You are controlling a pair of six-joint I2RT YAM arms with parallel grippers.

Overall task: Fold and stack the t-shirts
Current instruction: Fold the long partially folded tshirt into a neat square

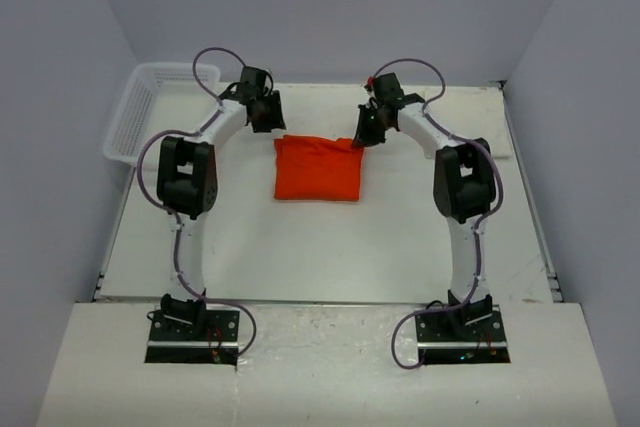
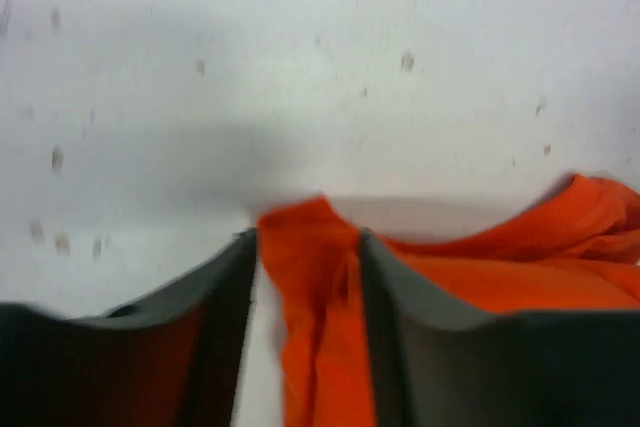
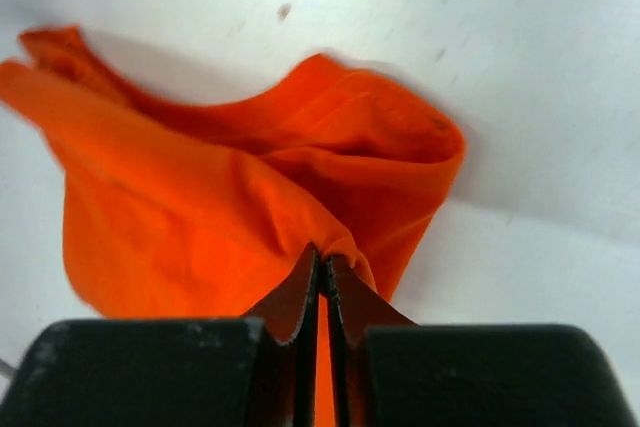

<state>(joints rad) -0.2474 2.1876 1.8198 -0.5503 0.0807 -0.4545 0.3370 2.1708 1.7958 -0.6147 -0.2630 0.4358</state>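
Observation:
One orange-red t-shirt (image 1: 318, 169) lies folded into a rough rectangle in the middle of the table, between the two arms. My left gripper (image 1: 266, 115) hovers at its far left corner. In the left wrist view its jaws (image 2: 305, 247) stand apart, with a loose strip of the orange cloth (image 2: 318, 287) between them; a gap shows beside the left finger (image 2: 215, 292). My right gripper (image 1: 366, 133) is at the far right corner. The right wrist view shows that gripper (image 3: 322, 259) shut on a pinched fold of the t-shirt (image 3: 200, 197), which it lifts slightly.
A white plastic lattice basket (image 1: 150, 112) sits at the table's far left edge, close behind the left arm. Grey walls enclose the table on three sides. The table top (image 1: 330, 247) is white with small dark specks.

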